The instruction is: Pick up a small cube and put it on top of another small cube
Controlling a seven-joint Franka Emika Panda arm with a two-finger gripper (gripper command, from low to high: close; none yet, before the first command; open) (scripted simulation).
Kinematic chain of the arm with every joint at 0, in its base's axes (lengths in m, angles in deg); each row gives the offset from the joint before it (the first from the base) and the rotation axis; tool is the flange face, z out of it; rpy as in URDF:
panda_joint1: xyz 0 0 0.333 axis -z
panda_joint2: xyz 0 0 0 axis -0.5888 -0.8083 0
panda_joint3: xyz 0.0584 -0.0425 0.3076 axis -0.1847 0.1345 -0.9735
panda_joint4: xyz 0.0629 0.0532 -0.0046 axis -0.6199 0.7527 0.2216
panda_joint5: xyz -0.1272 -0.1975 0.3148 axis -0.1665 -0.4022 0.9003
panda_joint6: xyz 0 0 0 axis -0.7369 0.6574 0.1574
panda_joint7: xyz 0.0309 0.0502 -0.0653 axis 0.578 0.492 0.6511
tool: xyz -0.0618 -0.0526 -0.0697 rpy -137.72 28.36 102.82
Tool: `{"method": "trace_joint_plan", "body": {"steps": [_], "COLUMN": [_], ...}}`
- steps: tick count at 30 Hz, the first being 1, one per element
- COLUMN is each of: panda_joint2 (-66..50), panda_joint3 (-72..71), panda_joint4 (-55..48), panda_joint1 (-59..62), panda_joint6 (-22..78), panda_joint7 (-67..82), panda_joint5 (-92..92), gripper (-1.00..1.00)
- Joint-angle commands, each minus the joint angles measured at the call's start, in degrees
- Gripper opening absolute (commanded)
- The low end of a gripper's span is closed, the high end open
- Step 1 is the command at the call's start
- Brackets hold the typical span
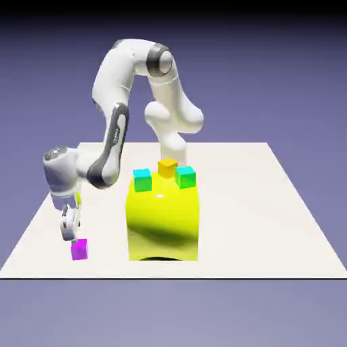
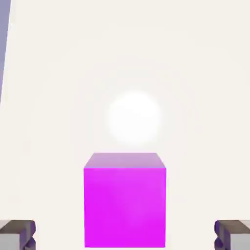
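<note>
The magenta cube (image 1: 79,250) sits on the pale table (image 1: 237,217), in the near corner on the exterior view's left, and serves here as the landmark for everything else. Directly above it, close over its top, hangs the gripper (image 1: 73,240), its jaws spread wide and nothing between them. In the hand view the cube lies between the two fingertips, with a gap to either side, its faces squared up with them; being a cube, it has no long axis to match, so either pair of opposite sides would serve. What the coming move turns on is that the cube lies below the gripper, along the way the fingers point: a short descent, perhaps with a small sideways correction, should bring the pads level with its sides before they close. Coming down off-centre could nudge it or land a finger on its top. Only one arm (image 1: 112,129) is there to reach it. From the cube toward the exterior view's right, well apart, stands the big yellow block (image 1: 162,223). Beyond the cube in that same direction, and higher in the view, show a cyan cube (image 1: 142,181), an orange-yellow cube (image 1: 167,167) and a green cube (image 1: 186,177); which of them is to bear the magenta one cannot be told.
</note>
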Motion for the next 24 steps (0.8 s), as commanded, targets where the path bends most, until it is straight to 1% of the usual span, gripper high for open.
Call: {"method": "trace_joint_plan", "body": {"steps": [1, 2, 3, 4, 8, 9, 18, 24], "panda_joint2": [-2.08, -3.03, -3.03, -3.03, 5.27, 6.23, 24.05, 36.5], "panda_joint3": [-0.46, -0.67, -0.67, -0.67, 1.16, 1.84, 5.32, 4.68], "panda_joint4": [-0.34, -0.49, -0.49, -0.49, 0.85, 0.71, 5.2, 10.27], "panda_joint1": [0.28, 0.41, 0.41, 0.41, -0.71, -1.96, -19.4, -24.31], "panda_joint6": [-1.74, -2.54, -2.54, -2.54, 4.41, 4.55, 9.77, 17.77], "panda_joint7": [0.36, 0.52, 0.52, 0.52, -0.91, -0.69, 14.4, 22.51], "panda_joint5": [0.47, 0.69, 0.69, 0.69, -1.19, -0.6, 3.05, 0.32], "gripper": [0.0, 0.0, -1.0, -1.0, -1.0, -1.0, -1.0, -1.0]}}
